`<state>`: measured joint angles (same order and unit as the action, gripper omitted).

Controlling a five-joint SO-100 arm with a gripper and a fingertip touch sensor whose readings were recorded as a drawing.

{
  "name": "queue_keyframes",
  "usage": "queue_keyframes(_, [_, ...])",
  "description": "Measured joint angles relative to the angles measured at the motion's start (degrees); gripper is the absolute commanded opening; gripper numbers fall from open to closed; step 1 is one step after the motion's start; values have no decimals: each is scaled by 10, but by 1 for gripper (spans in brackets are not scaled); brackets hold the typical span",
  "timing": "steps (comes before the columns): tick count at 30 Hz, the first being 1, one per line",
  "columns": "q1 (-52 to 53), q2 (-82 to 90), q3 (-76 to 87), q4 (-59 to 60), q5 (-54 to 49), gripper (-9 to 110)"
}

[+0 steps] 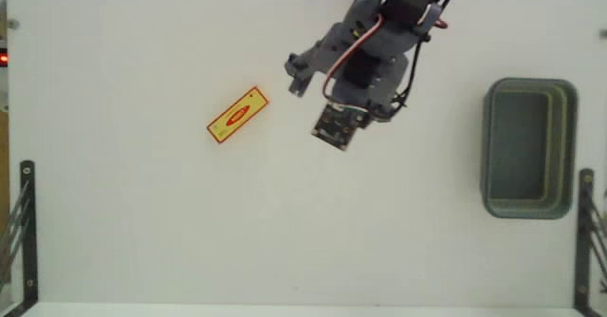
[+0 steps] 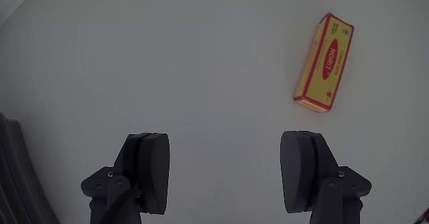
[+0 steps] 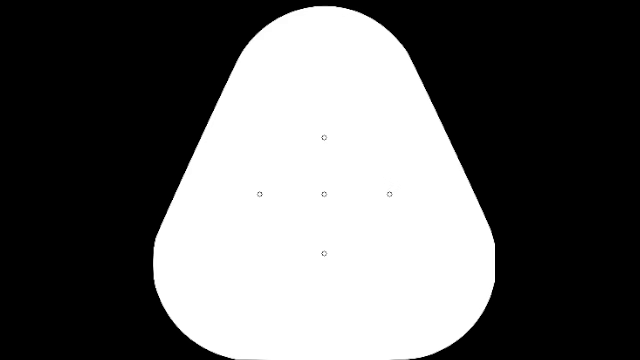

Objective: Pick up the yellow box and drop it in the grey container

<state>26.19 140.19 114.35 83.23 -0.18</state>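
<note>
In the wrist view the gripper [image 2: 228, 174] hangs with its two dark fingers [image 2: 149, 174] spread wide and nothing but bare white table [image 2: 167, 63] between them; it holds nothing. Beyond them, up and to the right in that view, the yellow box [image 2: 324, 63] lies flat with its red oval face up, well clear of either finger and off the line that runs between them. The likely trouble starts there: if the arm drops straight ahead, the jaws would close on air or one finger would clip the box's end and skid it across the smooth surface. The box also lies at a slant to the fingers, so a closing grip might catch it corner to corner and let it twist out. In the fixed view the box [image 1: 238, 115] sits left of the arm, while the grey container [image 1: 528, 148] stands far off to the right, well apart, so a weak pinch could lose the box during the long carry.
</note>
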Motion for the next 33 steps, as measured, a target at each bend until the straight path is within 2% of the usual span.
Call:
queue_keyframes(24, [197, 0, 0, 0, 1, 110])
queue_keyframes(33, [213, 0, 0, 0, 0, 110])
